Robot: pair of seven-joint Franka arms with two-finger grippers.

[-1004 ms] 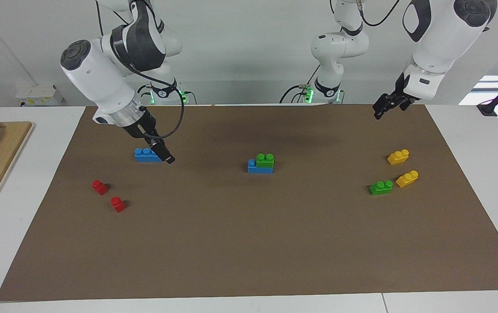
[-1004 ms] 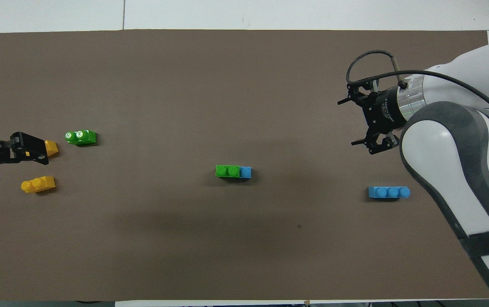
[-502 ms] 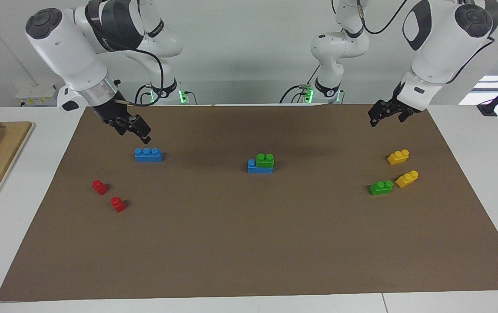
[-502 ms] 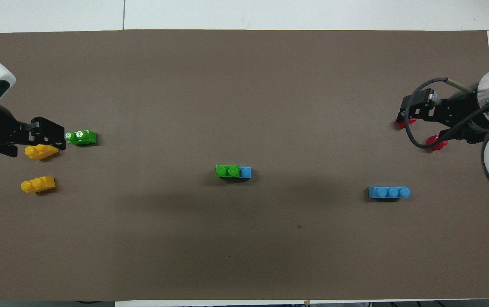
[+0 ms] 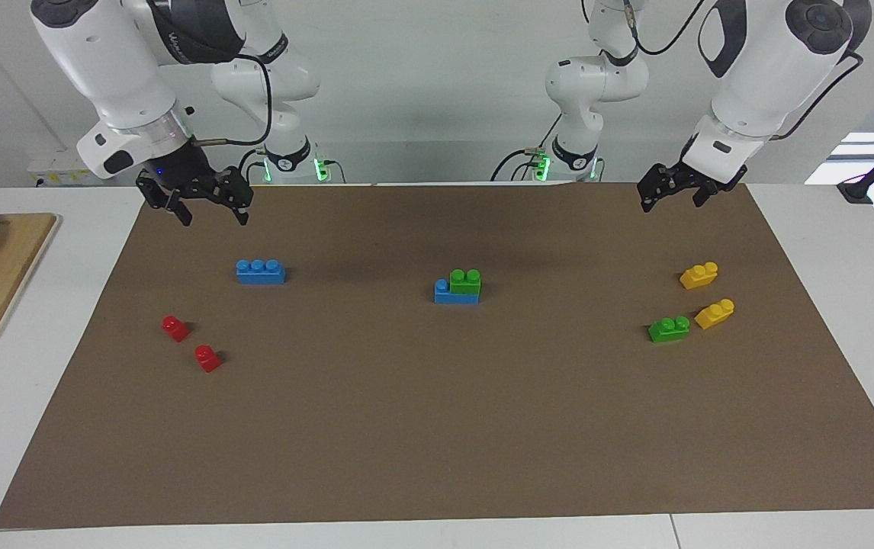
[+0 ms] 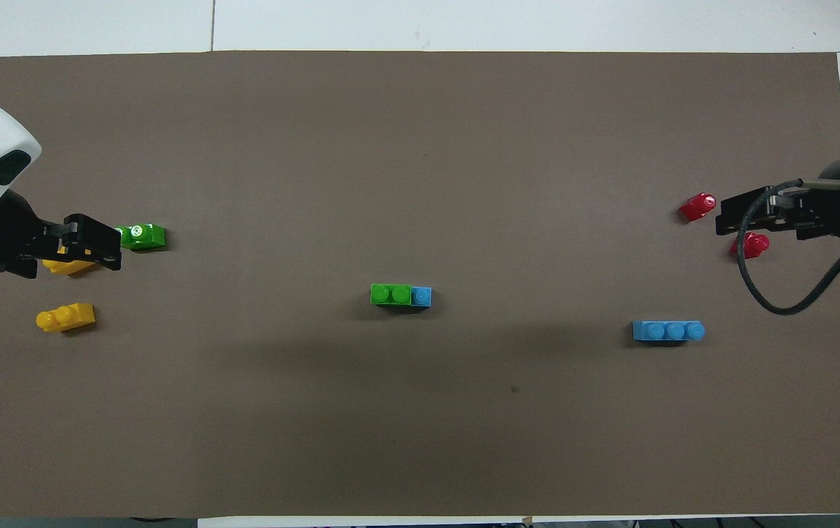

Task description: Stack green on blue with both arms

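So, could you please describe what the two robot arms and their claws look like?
Both arms are glossy white jointed tubes with dark grey bands and round caps at the joints. Each ends in a black two-finger claw: the left claw and the right claw. Black cables loop along both arms, one hanging beside the right wrist. Green lights glow at both bases.

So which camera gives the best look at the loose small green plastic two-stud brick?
The facing view: the loose green two-stud brick sits fully exposed beside a yellow brick. In the overhead view the raised left gripper covers one end of it.
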